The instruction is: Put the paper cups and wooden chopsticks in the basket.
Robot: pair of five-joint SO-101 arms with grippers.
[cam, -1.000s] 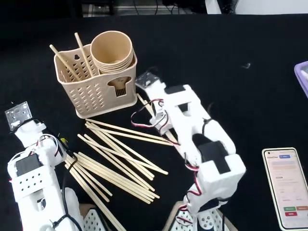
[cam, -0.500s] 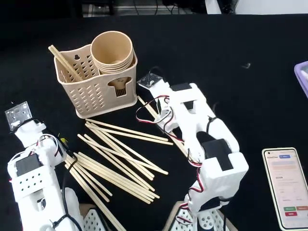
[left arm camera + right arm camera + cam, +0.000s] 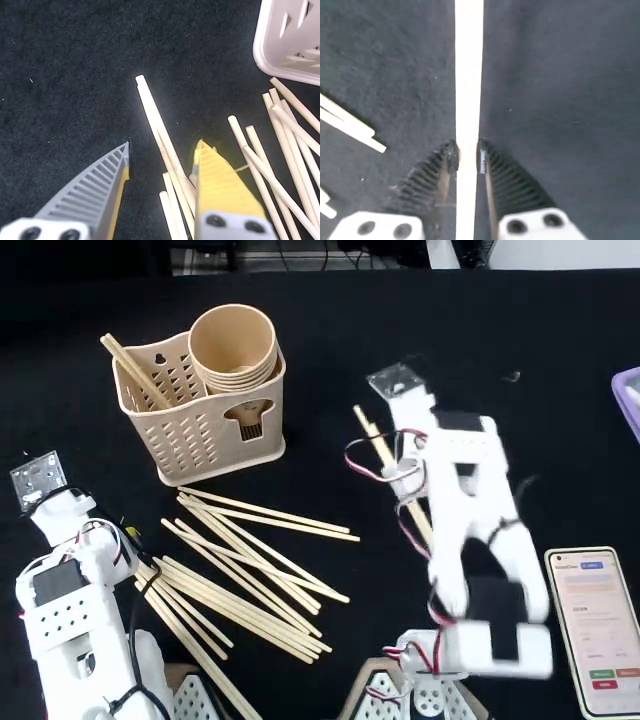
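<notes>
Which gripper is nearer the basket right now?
Left. The left gripper hangs open over the loose chopsticks beside the basket; the right gripper, shut on two chopsticks, is farther off.

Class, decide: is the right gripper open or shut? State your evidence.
The right gripper is shut on a pair of chopsticks: its fingers press against both sides of it.

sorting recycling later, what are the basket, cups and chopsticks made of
Basket: looks like moulded plastic, beige, matt, with punched slots in its walls.
Cups: likely paper, tan, matt, thin rolled rims, nested.
Chopsticks: seemingly bare pale wood or bamboo, unvarnished; grain is too fine to tell.
</notes>
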